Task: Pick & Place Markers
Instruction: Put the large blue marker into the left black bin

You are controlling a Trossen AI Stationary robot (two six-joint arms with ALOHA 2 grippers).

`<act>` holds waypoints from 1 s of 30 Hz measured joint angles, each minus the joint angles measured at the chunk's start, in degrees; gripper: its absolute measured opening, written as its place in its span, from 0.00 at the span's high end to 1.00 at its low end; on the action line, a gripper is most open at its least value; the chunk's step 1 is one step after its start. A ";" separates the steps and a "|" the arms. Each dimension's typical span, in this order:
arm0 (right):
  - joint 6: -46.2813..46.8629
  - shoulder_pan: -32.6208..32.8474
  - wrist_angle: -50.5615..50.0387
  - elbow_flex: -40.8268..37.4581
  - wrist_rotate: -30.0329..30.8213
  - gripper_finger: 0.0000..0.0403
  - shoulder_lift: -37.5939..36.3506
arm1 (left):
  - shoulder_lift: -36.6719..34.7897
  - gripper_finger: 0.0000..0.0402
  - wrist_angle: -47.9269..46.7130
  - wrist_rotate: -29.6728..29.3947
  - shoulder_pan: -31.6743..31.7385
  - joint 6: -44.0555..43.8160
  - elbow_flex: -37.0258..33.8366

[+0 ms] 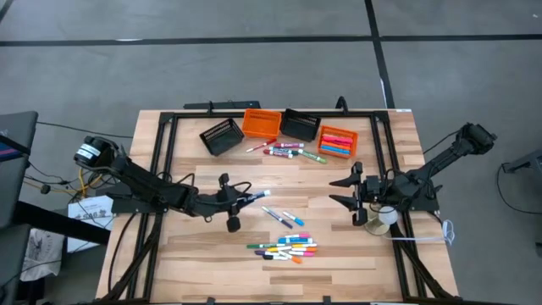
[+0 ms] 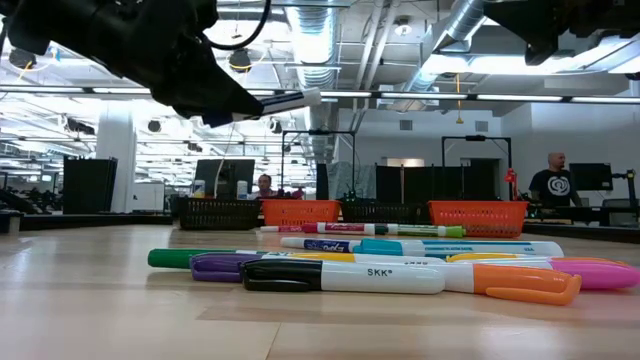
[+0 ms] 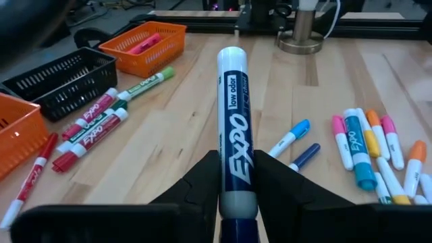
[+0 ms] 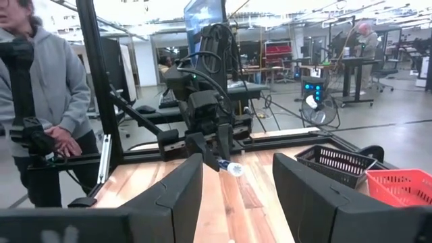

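Above the middle of the pale wooden slatted table (image 1: 203,254), in the high view, the left gripper (image 1: 235,196) pinches a white-barrelled blue marker (image 1: 257,196), lifted clear of the loose pile of coloured markers (image 1: 286,247) nearer the front edge; the right gripper (image 1: 349,197) waits at the right with its fingers spread and nothing between them. The low view shows the held marker (image 2: 296,100) well above the tabletop. In the left wrist view, both dark fingers (image 3: 196,185) press the marker (image 3: 235,128) near its lower end. The right wrist view shows a person in a grey hooded top (image 4: 40,88) beyond the table.
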 joint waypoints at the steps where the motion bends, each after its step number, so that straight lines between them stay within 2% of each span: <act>1: 0.02 0.00 -0.05 0.00 0.00 0.58 0.00 | 0.00 0.79 0.00 -0.02 0.00 -0.01 0.00; 30: 1.51 -0.10 0.94 0.00 -0.02 0.59 2.01 | -0.81 0.79 0.25 -1.53 0.00 0.64 0.11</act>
